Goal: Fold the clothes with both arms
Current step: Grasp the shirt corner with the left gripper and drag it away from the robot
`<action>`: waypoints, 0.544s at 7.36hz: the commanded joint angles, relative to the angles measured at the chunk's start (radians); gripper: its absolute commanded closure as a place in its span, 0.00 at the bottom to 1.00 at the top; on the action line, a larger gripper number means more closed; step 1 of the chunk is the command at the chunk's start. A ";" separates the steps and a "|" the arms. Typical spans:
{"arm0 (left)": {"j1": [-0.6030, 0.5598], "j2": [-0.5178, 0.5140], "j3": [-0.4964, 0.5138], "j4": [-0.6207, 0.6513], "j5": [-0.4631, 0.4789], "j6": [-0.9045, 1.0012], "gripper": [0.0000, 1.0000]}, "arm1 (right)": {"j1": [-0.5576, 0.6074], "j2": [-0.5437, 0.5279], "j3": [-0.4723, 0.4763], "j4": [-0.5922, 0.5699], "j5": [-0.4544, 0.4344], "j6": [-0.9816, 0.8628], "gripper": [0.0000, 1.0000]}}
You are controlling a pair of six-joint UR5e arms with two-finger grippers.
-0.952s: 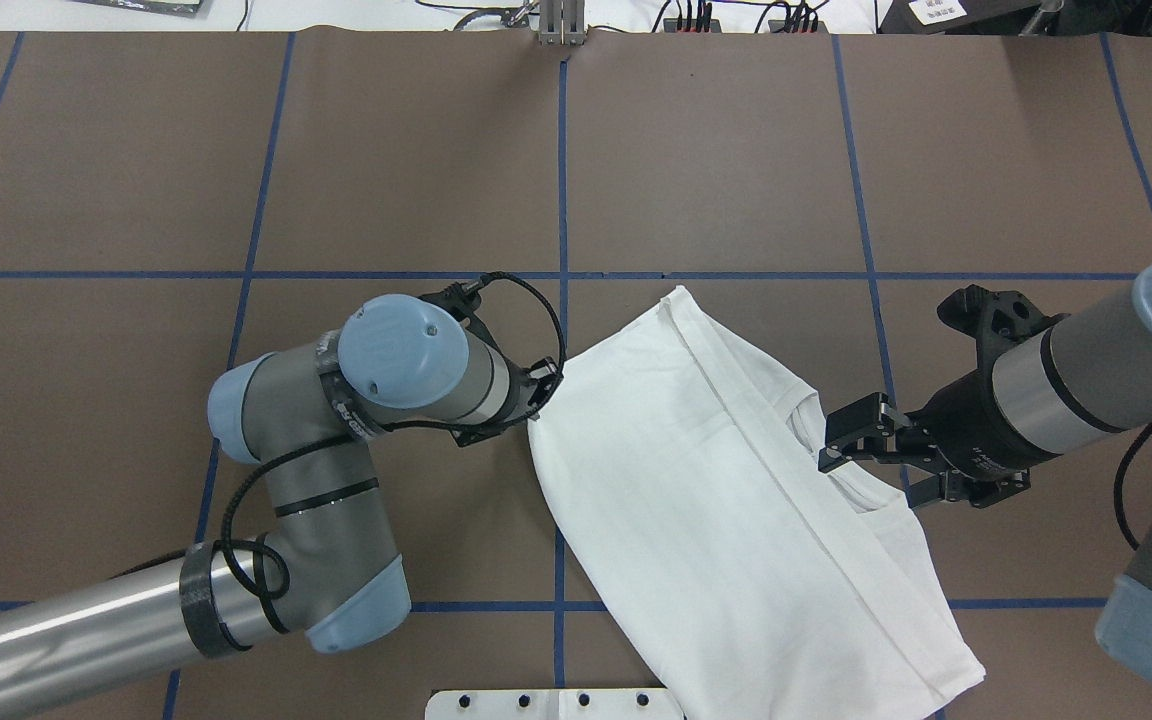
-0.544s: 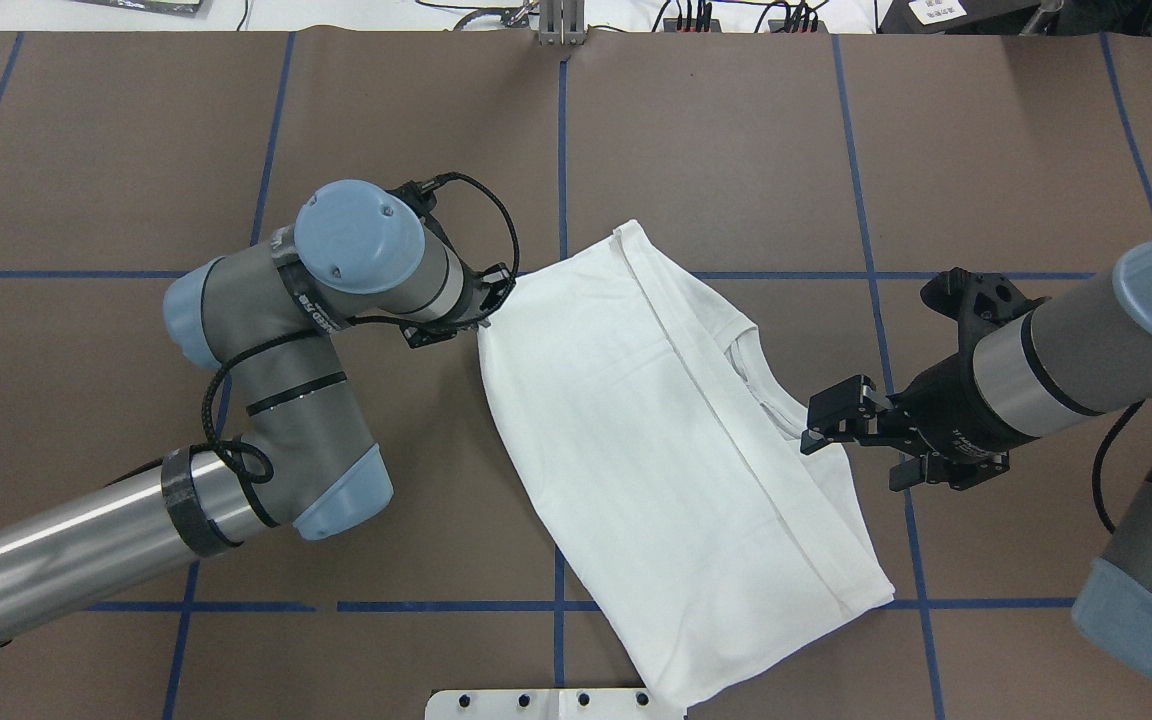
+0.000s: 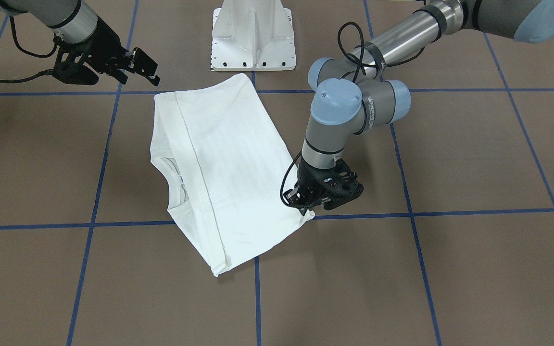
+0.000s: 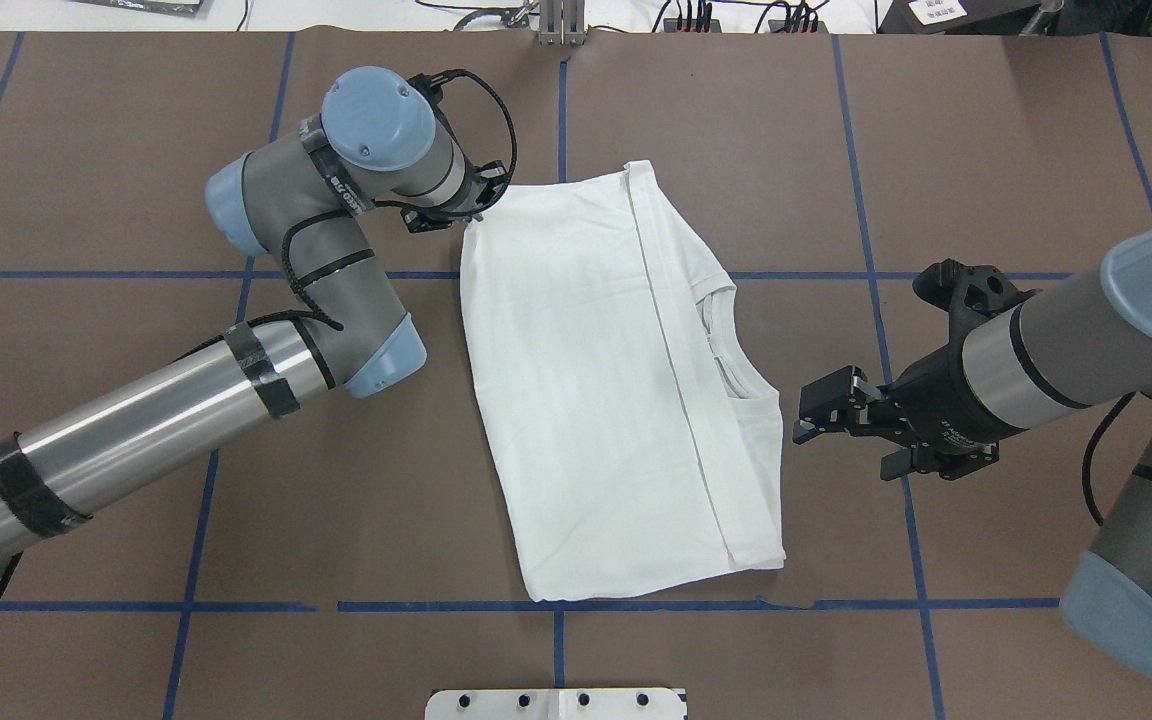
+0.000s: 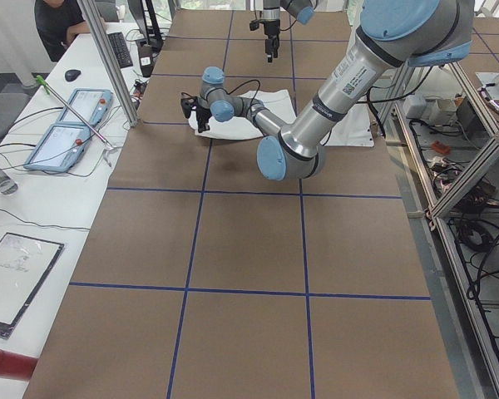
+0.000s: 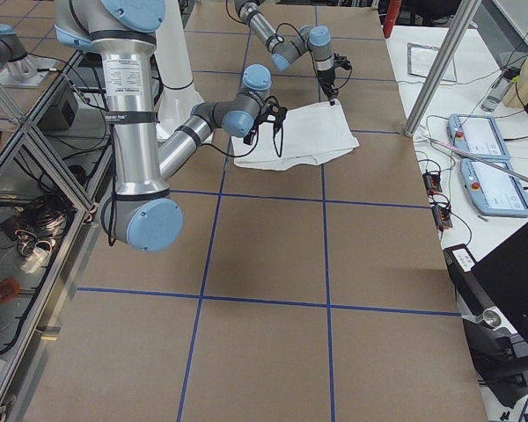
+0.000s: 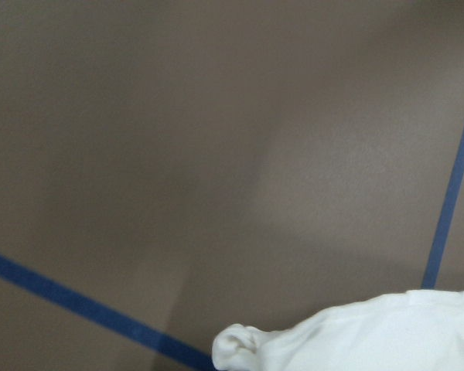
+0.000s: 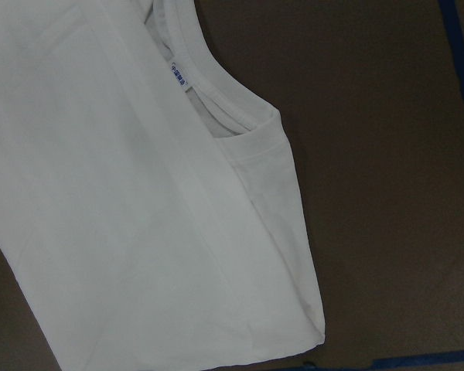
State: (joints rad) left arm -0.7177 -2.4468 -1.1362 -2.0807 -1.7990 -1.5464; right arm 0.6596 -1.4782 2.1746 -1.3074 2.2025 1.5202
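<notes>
left end effector (image 4: pixel 468 208) clenched on a far corner of the shirt (image 4: pixel 596 380) — likely to tug the fold flat; right end effector (image 4: pixel 841 445) released, hovering just beside it.

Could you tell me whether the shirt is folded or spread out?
Folded: the shirt lies as a compact panel, one layer lapped partly over the collar, no sleeves showing.

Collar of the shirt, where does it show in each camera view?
Front-facing: collar at shirt's left edge.
Overhead: collar at shirt's right edge.
Left: too small to tell.
Right: too small to tell.
Left wrist: not in it.
Right wrist: collar top centre.
Landmark: left gripper pinching a shirt corner.
</notes>
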 commanded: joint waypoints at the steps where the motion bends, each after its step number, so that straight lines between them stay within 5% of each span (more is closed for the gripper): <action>1: -0.032 -0.072 0.188 -0.171 0.006 0.067 1.00 | 0.000 0.001 -0.005 0.000 -0.013 0.000 0.00; 4: -0.034 -0.124 0.340 -0.384 0.070 0.141 1.00 | -0.002 0.016 -0.015 0.000 -0.018 0.000 0.00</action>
State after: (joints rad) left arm -0.7507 -2.5533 -0.8518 -2.3866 -1.7439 -1.4251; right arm 0.6584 -1.4707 2.1631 -1.3070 2.1858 1.5202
